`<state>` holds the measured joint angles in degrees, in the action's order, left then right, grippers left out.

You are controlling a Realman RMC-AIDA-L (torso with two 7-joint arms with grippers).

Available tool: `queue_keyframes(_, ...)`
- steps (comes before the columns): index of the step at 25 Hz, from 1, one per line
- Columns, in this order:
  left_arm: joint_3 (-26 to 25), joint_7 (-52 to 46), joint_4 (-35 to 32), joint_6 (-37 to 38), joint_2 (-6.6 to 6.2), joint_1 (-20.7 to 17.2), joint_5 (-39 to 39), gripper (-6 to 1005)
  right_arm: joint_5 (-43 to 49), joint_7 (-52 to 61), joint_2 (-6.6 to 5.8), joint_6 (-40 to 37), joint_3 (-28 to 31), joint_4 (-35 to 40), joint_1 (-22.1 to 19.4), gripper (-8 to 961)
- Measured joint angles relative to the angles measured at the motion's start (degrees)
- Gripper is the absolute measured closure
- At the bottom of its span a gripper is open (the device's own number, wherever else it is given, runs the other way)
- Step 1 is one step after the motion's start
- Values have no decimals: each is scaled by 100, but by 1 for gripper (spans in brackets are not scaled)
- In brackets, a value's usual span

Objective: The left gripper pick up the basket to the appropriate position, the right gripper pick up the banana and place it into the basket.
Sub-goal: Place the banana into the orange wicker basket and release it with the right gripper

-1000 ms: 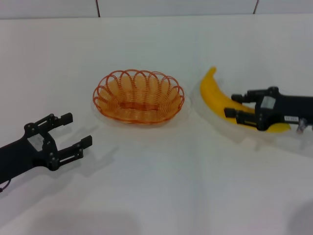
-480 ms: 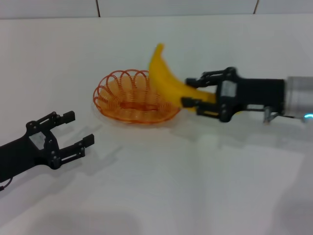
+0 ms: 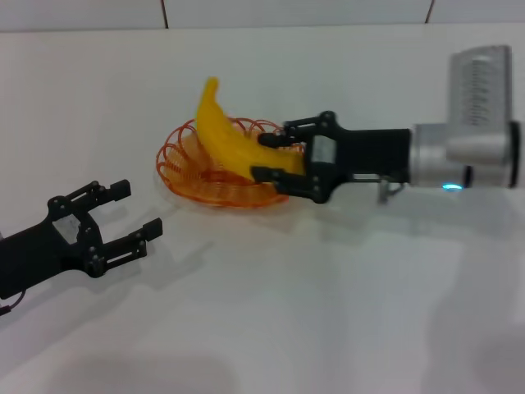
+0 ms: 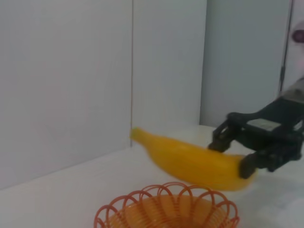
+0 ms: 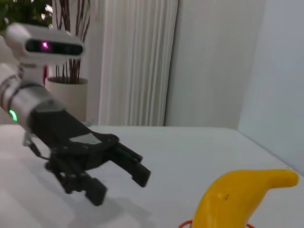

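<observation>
The orange wire basket (image 3: 182,174) stands on the white table, left of centre. My right gripper (image 3: 264,157) is shut on the yellow banana (image 3: 220,131) and holds it above the basket, its free tip pointing up and away. My left gripper (image 3: 139,208) is open and empty, low over the table a short way in front and left of the basket, apart from it. The left wrist view shows the banana (image 4: 190,159) in the right gripper (image 4: 231,159) above the basket (image 4: 166,211). The right wrist view shows the banana (image 5: 240,194) and the left gripper (image 5: 121,187).
The white table (image 3: 287,312) spreads wide in front of and to the right of the basket. A pale wall (image 3: 287,12) runs along its far edge. The right wrist view shows the left arm's wrist camera and, behind the arm, a potted plant (image 5: 71,71).
My right gripper has lifted the banana from the table right of the basket and carried it left to above the basket. The left gripper has barely shifted.
</observation>
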<state>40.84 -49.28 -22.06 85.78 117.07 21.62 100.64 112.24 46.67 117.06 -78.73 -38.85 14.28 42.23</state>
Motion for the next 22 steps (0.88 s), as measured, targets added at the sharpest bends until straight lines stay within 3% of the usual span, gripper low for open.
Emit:
queue_keyframes(5, 3, 0, 1, 0, 0, 51, -1, 197, -6, -22, 1, 485, 16, -254, 206, 443)
queue_keyframes(20, 2, 38, 114, -23, 0, 87, -2, 197, -176, 35, 10, 721, -44, -376, 222, 411)
queue_keyframes(22, 3, 41, 114, -31, 0, 88, -1, 197, -182, 35, 10, 718, -29, -378, 225, 368)
